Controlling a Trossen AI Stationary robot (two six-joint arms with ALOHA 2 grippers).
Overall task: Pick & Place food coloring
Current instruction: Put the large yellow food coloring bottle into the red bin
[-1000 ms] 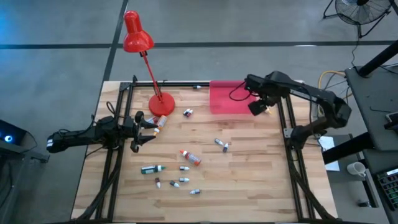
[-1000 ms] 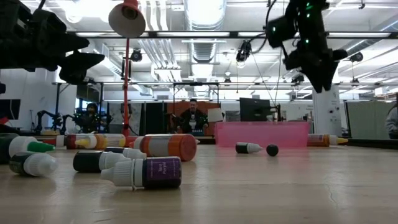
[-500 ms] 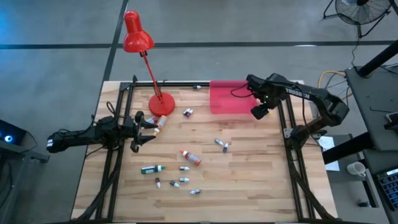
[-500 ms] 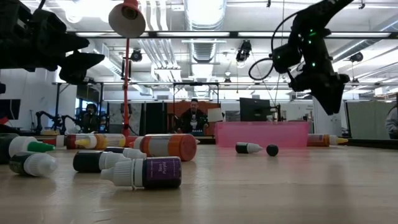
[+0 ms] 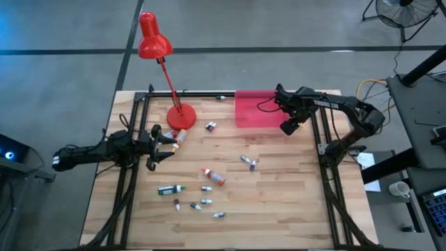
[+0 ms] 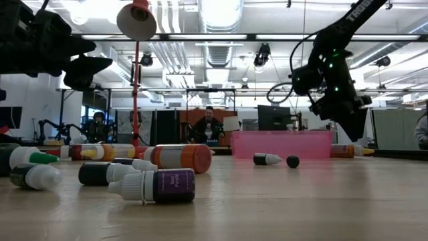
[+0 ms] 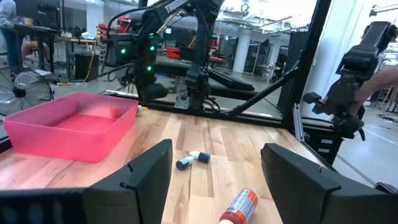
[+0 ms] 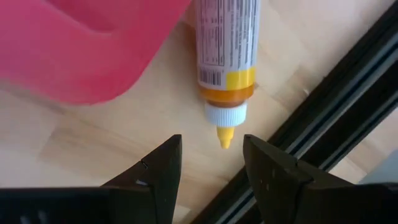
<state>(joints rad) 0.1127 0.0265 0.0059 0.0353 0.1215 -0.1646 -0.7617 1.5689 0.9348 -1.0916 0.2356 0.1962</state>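
Food coloring bottles lie scattered on the wooden table (image 5: 279,195): an orange-red one (image 5: 213,176), a dark green one (image 5: 170,189), and several tiny ones (image 5: 202,203). A yellow-orange bottle (image 8: 225,56) with a white cap and yellow tip lies on its side against the pink tray (image 8: 93,43), at the tray's right end (image 6: 348,150). My right gripper (image 8: 211,165) hangs open just above that bottle's tip, pointing steeply down, touching nothing (image 5: 289,126). My left gripper (image 5: 166,139) waits open and level at the table's left.
A red desk lamp (image 5: 180,115) stands at the far left. The black frame rail (image 8: 323,112) runs close beside the yellow bottle. The pink tray (image 5: 259,109) sits at the table's far edge. People sit in the room behind (image 6: 208,127).
My right gripper has come down beside the pink tray's right end, toward the yellow-orange bottle, and has rolled a little about its own axis. Its fingers have stayed apart. The bottles have not moved.
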